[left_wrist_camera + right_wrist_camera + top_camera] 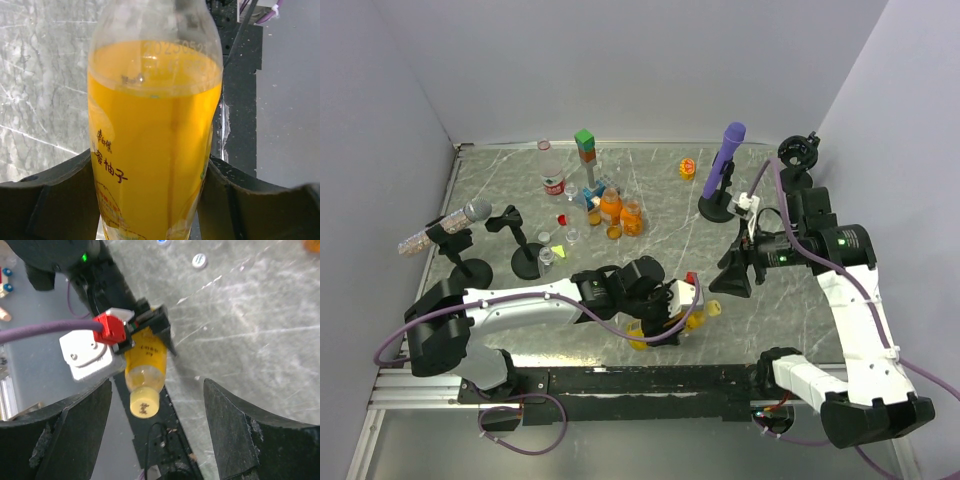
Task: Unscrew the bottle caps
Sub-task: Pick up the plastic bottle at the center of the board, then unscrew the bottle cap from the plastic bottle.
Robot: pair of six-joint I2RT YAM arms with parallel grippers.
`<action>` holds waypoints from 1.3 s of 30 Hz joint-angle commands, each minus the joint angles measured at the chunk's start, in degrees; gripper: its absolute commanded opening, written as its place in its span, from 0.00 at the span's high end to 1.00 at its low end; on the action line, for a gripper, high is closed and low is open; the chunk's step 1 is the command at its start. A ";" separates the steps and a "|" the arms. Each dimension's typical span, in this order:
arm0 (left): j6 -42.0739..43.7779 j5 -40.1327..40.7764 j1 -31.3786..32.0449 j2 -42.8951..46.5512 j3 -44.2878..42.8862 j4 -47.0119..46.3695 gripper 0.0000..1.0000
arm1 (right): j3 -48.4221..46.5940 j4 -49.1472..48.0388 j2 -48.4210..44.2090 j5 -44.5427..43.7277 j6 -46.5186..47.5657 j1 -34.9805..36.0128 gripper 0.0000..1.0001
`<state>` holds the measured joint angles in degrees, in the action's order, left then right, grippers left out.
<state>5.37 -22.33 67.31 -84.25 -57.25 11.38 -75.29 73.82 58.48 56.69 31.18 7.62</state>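
I have the left gripper (152, 200) pinching the juice bottle (155, 150), which lies at 6 o'clock, mostly full of yellow juice, cap (143, 405) on. The right gripper (157, 390) is spread and empty, near the cap's 1 o'clock. Other bottles (610, 207) holding orange drink stand at 11 o'clock. The table (800, 180) is grey marble and the walls (620, 60) white.

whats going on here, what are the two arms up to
The left arm has its jaws clamped around a yellow juice bottle, holding it roughly sideways near the front edge of the table. The right arm faces the bottle's yellow cap with its jaws open and not touching it. The cap looks to be on the bottle.
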 commanded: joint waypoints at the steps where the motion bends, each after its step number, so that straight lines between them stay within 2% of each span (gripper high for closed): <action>1: -1.58 0.97 0.02 2.42 -3.13 -4.95 0.90 | 3.56 2.65 -0.91 1.06 2.40 -0.23 0.20; 7: -4.92 2.55 -0.16 2.42 -2.51 -8.30 0.90 | 6.73 2.99 -0.39 3.26 2.83 0.29 0.25; 16: -8.79 5.45 -1.04 2.86 -1.37 -10.93 0.90 | 4.36 4.49 2.43 0.18 2.92 1.00 0.41; 21: -9.58 5.10 -1.30 3.13 -0.32 -12.69 0.90 | 2.60 5.72 3.75 0.70 3.80 1.08 0.61; 25: -9.23 4.31 -1.39 3.12 0.04 -12.69 0.90 | 1.20 7.29 4.62 1.58 5.99 1.78 0.85; 28: -7.57 1.34 -1.74 3.74 -0.05 -11.82 0.90 | 0.58 11.06 5.77 3.25 11.60 2.31 0.92; 32: -3.00 -8.58 -3.76 3.65 -1.37 -7.08 0.90 | -0.04 16.25 6.56 5.27 24.51 4.07 0.99; 35: -0.72 -16.41 -6.04 3.65 -2.51 -4.27 0.90 | 0.58 16.18 4.81 4.23 33.30 7.14 1.00; 39: 2.27 -21.78 -8.59 2.34 -4.61 0.91 0.90 | 0.58 14.86 2.61 2.03 43.41 11.01 1.00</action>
<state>2.98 -31.81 60.31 -83.40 -56.88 9.34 -72.44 78.56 64.01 58.37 58.06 15.66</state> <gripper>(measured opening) 0.648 0.403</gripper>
